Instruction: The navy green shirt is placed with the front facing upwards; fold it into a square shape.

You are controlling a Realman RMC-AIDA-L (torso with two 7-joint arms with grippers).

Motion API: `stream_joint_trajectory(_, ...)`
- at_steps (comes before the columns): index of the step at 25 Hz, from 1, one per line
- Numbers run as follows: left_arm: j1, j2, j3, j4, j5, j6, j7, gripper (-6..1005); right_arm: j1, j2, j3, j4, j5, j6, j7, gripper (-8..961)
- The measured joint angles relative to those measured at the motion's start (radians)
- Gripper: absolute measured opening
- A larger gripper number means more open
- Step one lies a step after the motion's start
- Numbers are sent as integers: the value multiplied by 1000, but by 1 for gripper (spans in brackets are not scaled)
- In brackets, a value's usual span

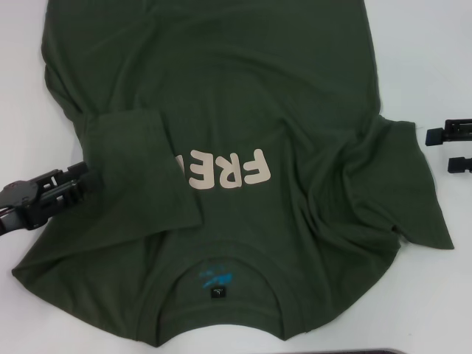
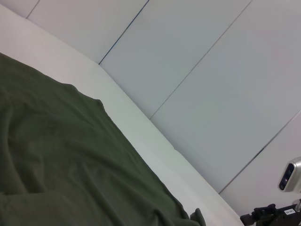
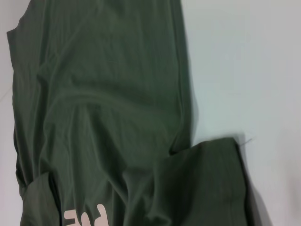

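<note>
Both tools gape empty: left tool (image 1: 70,188) over the shirt's (image 1: 221,96) folded sleeve edge, right tool (image 1: 436,150) beside it.

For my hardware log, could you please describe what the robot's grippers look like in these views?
Both are matte black. The left gripper has blocky, ribbed, angular fingers on a rounded black body. The right gripper shows two flat, rectangular black fingers at the frame edge. A small white label is visible.

Shirt (image 1: 221,103): matt olive cloth, softly creased; cream letters (image 1: 221,169) smooth; table (image 1: 442,59) white, smooth; grippers (image 1: 44,195) matt black plastic
</note>
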Motion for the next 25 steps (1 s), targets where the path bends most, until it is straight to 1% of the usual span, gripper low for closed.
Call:
stream_joint_trajectory(5,-2,1,0,0,0,0,-2,553,8,7,-6,0,0,8,-20,868)
stream_joint_trajectory(11,-3,1,0,0,0,-7,-12,552,12,8,-52,0,0,12,-24,861)
stream_joint_trajectory(25,-8,2,0,0,0,-14,-13,553,17,8,-64,0,-1,30,-25,845)
